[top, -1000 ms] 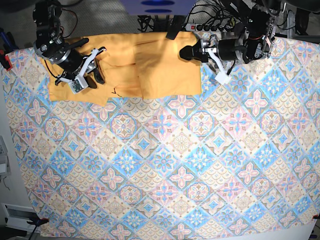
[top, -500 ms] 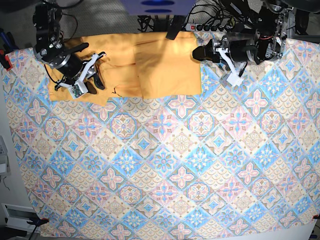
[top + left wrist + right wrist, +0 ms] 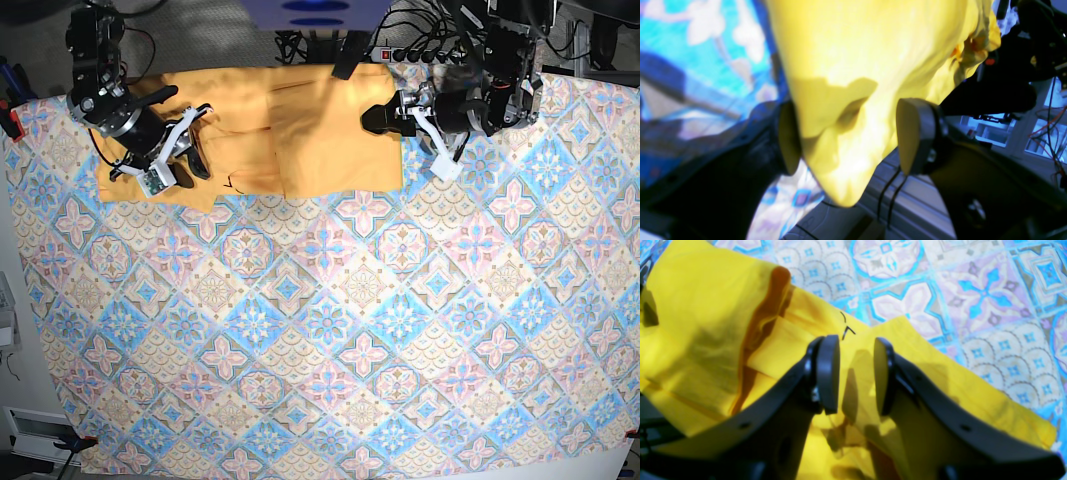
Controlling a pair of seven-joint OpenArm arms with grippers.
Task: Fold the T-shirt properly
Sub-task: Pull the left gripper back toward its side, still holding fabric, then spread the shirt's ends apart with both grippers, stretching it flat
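A: What is covering the surface (image 3: 330,330)?
B: A blue, pink and beige tile-patterned cloth (image 3: 400,300) is covering it; cables and a power strip (image 3: 425,52) are lying beyond the far edge.
A: Where is the T-shirt (image 3: 290,140) lying?
B: At the far edge, partly folded, plain yellow-orange.
A: Gripper states?
B: The left gripper (image 3: 846,133) is lowering, part-open around a shirt corner. The right gripper (image 3: 857,373) is hovering part-open over the fabric, grasping nothing.
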